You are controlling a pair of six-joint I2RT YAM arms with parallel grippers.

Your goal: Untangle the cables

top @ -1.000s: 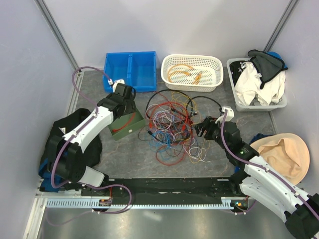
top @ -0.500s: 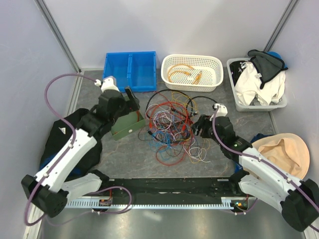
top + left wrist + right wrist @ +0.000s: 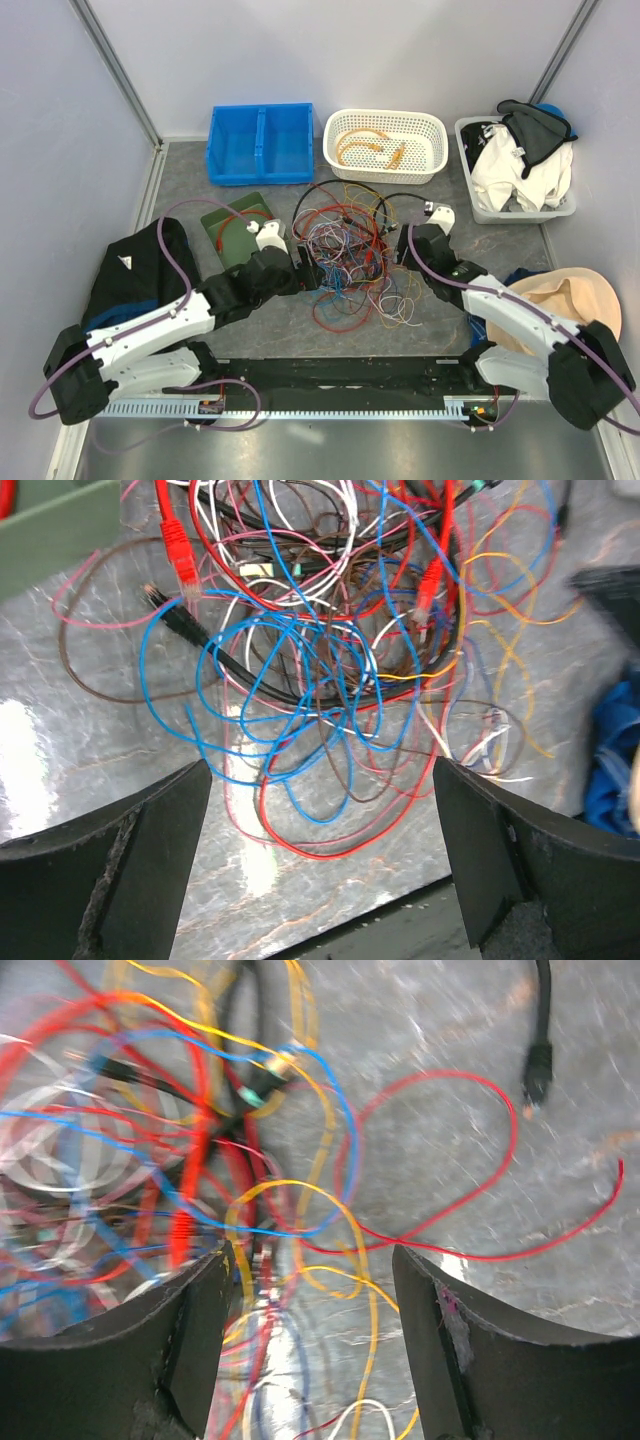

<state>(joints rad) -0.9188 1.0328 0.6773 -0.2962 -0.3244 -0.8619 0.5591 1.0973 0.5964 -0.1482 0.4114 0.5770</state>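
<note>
Where they knot, thin cables point(image 3: 345, 252) — looped, wiry

We see plain pale-grey walls point(image 3: 350, 60) closing in the table point(image 3: 185, 170) — a grey marbled top, glossy with white glare — with slanting metal posts point(image 3: 112, 65) at its far corners.

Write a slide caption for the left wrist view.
Left claw open over the tangled cables, with blue loops and a red plug on the grey table.
</note>
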